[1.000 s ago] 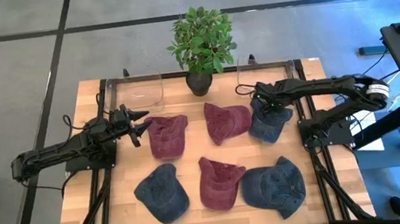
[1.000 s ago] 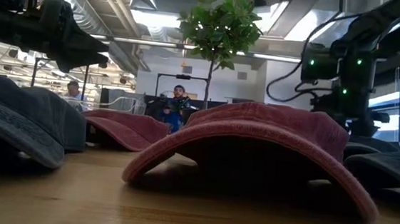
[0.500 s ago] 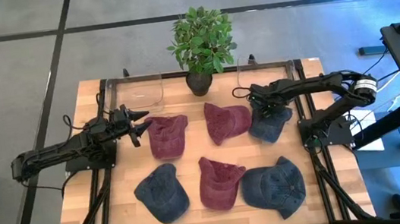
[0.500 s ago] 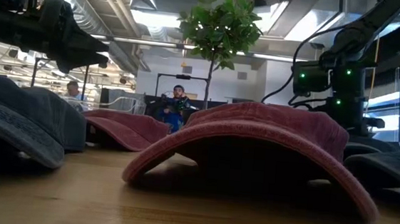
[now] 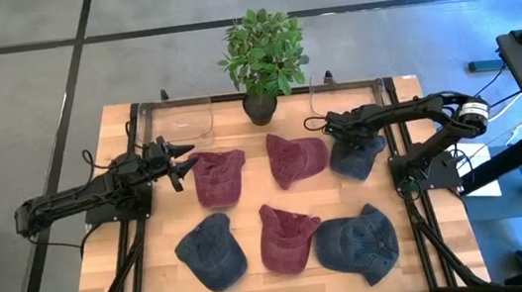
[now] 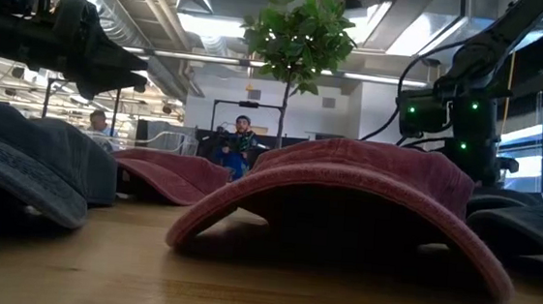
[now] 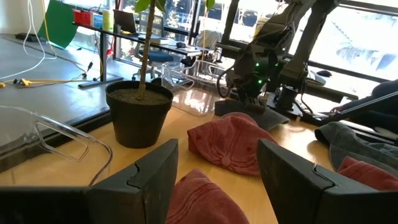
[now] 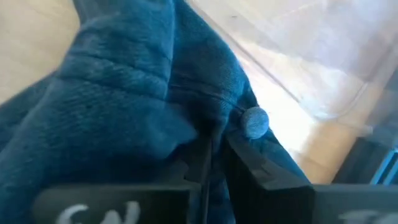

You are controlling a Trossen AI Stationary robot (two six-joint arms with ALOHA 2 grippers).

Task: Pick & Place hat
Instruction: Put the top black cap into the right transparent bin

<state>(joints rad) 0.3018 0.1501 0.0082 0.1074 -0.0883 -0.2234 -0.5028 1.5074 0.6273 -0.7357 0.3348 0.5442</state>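
Low view first: nearest me a red hat (image 6: 346,192) fills the bench (image 6: 97,274). Farther back, my right pincer (image 8: 214,163) is pinched tight on the blue hat (image 5: 354,157) at the bench's far right, fabric between its fingers. My left pincer (image 7: 214,180) hovers spread wide just beside the maroon hat (image 5: 218,176).

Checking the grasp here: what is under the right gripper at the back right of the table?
A blue cap lies under the right gripper, whose fingers are pinched shut on its fabric beside the crown button. The gripper covers part of the cap; the table beneath is hidden.
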